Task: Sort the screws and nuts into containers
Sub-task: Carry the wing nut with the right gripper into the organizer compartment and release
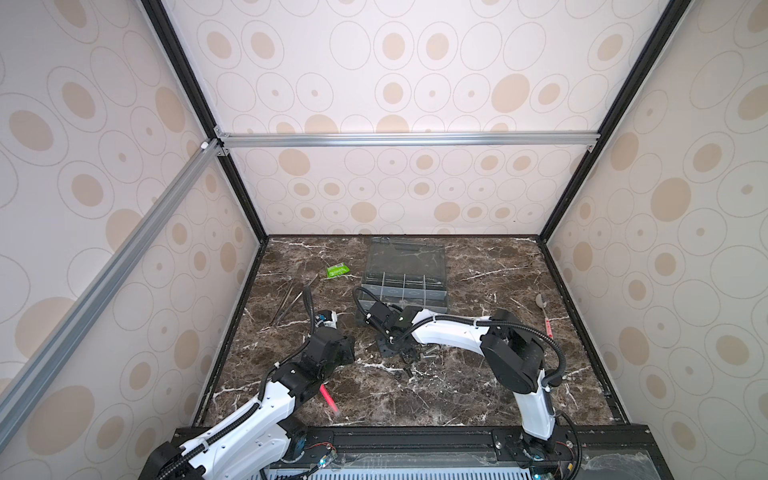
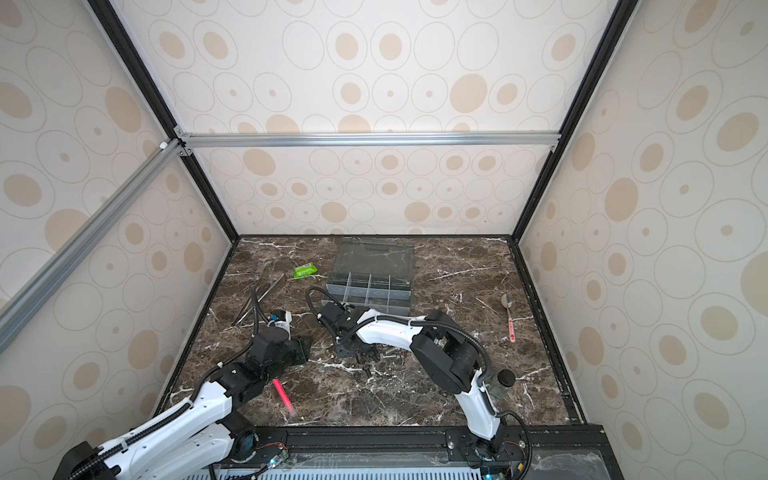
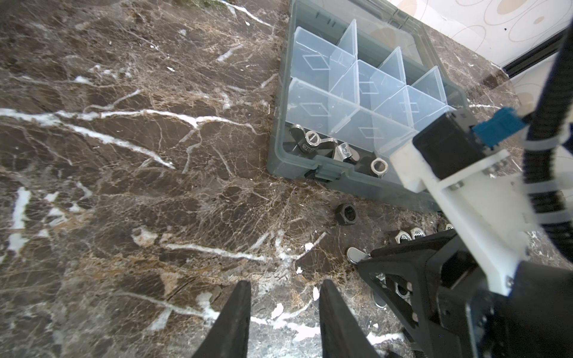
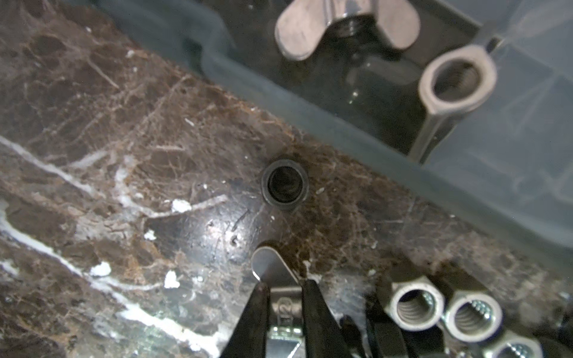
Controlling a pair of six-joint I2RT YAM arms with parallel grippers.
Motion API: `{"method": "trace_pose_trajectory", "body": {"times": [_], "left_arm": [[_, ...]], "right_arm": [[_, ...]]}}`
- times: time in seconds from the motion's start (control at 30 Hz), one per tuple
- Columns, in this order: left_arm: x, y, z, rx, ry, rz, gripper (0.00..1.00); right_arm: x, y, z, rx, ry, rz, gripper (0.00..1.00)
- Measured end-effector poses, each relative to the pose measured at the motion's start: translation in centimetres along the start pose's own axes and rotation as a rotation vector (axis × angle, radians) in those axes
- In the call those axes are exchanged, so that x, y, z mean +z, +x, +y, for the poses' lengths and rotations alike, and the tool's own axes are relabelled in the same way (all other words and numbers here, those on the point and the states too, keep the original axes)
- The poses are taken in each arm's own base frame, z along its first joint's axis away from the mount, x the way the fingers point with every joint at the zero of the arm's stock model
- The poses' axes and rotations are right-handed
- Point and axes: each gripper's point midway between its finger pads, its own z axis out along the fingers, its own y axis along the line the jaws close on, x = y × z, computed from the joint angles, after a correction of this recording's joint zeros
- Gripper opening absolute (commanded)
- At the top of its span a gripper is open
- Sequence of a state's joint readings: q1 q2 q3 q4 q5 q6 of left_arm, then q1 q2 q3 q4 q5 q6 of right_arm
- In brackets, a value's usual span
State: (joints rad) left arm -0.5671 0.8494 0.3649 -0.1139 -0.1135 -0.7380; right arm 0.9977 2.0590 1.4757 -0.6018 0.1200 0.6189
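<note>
Sorting is barely begun: 3 nuts [image 3: 379, 167] lie in the near row of the box [image 3: 274, 124], while a black nut [image 4: 285, 184], silver hex nuts [image 4: 415, 307] and the screws [image 1: 428, 354] lie loose on the table [image 3: 124, 186] just in front of it. The right gripper [image 4: 285, 285] pinches a wing nut [image 4: 269, 263] on the table, a grip only the right wrist view shows, as both top views hide it under the arm. The left gripper [image 3: 285, 282] hangs open and empty nearby.

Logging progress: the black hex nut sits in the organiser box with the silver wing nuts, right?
No. The black hex nut lies on the table just outside the organiser box, as the left wrist view shows; the silver wing nuts are inside.
</note>
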Motion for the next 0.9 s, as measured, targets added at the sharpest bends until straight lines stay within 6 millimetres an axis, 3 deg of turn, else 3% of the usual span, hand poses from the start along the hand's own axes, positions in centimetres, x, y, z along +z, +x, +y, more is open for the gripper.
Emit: {"method": "trace_pose_trajectory", "body": {"times": [0.6, 0.73, 0.9], "left_arm": [[-0.5, -0.2, 0.0, -0.004, 0.012, -0.017, 0.37], [-0.6, -0.1, 0.1, -0.004, 0.011, -0.017, 0.37], [-0.7, -0.1, 0.2, -0.004, 0.009, -0.016, 0.37]], "right_arm": [[-0.5, -0.5, -0.1, -0.032, 0.012, -0.009, 0.17], [-2.6, -2.6, 0.0, -0.049, -0.007, -0.059, 0.17], [-6.5, -7.5, -0.8, -0.038, -0.036, -0.182, 0.17]]}}
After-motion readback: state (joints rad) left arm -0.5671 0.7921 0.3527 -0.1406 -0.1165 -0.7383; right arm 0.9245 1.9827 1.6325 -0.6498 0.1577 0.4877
